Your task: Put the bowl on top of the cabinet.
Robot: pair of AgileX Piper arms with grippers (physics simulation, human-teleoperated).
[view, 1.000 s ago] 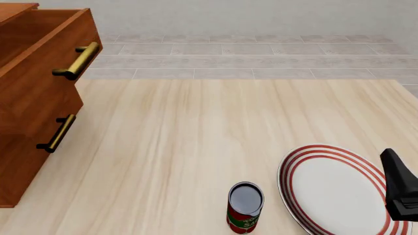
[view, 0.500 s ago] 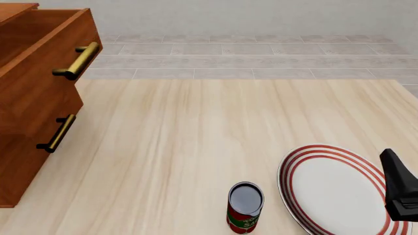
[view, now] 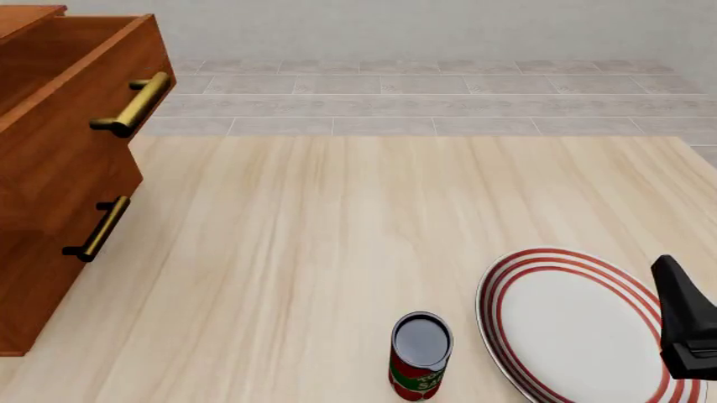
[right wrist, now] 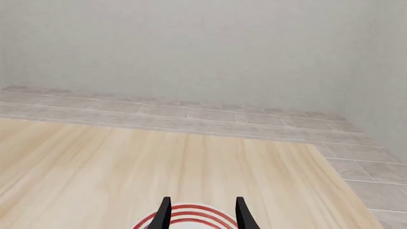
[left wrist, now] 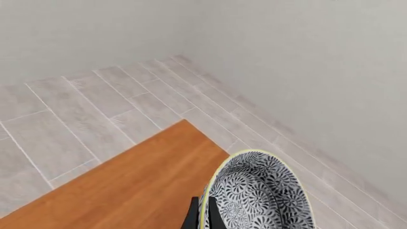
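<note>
The bowl (left wrist: 260,193), black-and-white floral with a pale yellow rim, shows only in the left wrist view. My left gripper (left wrist: 202,215) is shut on its rim, one dark finger on each side of the wall. Below and beside the bowl lies the flat reddish-brown top of the cabinet (left wrist: 127,191). In the front view the cabinet (view: 56,168) fills the left edge, while the bowl and left gripper are out of frame. My right gripper (view: 683,327) hangs at the far right over the plate, its fingers (right wrist: 164,212) apart and holding nothing.
A white plate with red rings (view: 572,327) lies at the front right of the table. A red-labelled can (view: 421,357) stands just left of it. The cabinet's upper drawer juts out, with brass handles (view: 134,105) facing the table. Grey tiled floor lies beyond.
</note>
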